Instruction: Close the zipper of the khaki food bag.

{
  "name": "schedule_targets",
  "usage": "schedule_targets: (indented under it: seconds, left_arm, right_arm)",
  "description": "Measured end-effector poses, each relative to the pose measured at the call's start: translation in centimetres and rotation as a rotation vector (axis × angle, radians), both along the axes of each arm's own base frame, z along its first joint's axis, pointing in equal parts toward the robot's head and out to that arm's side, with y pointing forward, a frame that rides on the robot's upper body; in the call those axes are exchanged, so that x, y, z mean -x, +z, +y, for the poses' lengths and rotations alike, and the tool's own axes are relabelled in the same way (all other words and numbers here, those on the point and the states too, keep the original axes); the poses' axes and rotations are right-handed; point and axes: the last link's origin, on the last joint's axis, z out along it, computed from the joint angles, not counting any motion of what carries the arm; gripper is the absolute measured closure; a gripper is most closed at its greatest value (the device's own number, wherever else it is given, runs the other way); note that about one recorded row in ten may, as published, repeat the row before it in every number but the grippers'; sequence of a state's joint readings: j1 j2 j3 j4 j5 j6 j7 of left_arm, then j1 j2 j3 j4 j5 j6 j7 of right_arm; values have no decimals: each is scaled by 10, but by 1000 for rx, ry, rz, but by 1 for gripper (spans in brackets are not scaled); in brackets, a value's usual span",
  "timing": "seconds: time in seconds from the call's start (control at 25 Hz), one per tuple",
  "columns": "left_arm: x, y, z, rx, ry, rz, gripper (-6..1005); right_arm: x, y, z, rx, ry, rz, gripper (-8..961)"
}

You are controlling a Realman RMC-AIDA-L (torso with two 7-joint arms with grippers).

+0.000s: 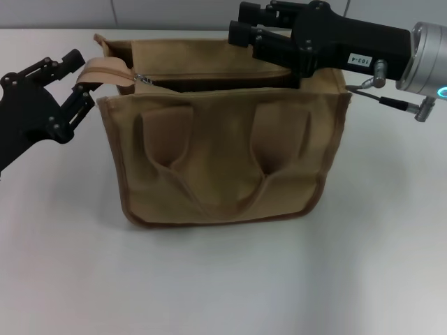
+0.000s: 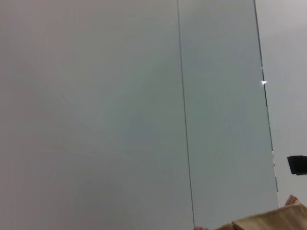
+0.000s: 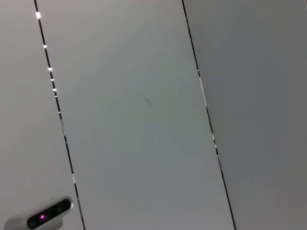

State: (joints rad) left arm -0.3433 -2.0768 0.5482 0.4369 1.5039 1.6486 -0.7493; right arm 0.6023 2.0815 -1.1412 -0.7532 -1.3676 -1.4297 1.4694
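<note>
While the left gripper (image 1: 82, 78) is closing on the zipper (image 1: 209, 75) end tab, still to do: drag pull (image 1: 142, 79) along the bag (image 1: 216, 160), right gripper (image 1: 241, 24) state unclear.

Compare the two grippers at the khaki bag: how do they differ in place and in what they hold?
The left gripper is closing on the fabric tab at the khaki food bag's left end; the right gripper hovers above the bag's open top, gripping nothing visible. The left comes from the left side, the right from the right side. Both are black.
</note>
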Motion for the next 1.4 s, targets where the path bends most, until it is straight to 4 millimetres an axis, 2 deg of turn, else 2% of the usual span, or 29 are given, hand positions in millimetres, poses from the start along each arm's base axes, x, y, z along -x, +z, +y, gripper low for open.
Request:
schedule_targets:
  seconds: [0.52, 0.6, 0.96, 1.28, 1.4]
  left_arm:
    - [-3, -1, -3, -1, -21, -20, 819]
    - [-6, 0, -3, 16, -29, -49, 983]
    - [-14, 1, -1, 23, -56, -105, 981]
    - [-40, 6, 23, 93, -105, -176, 980]
    - [-49, 4, 30, 114, -131, -172, 979]
  right_arm:
    - [-1, 0, -2, 47, -41, 34, 532]
    - [-2, -2, -2, 27, -25, 31, 532]
    - [9, -19, -8, 151, -21, -1, 532]
    - [4, -34, -3, 87, -19, -102, 532]
    - [6, -39, -8, 38, 63, -116, 532]
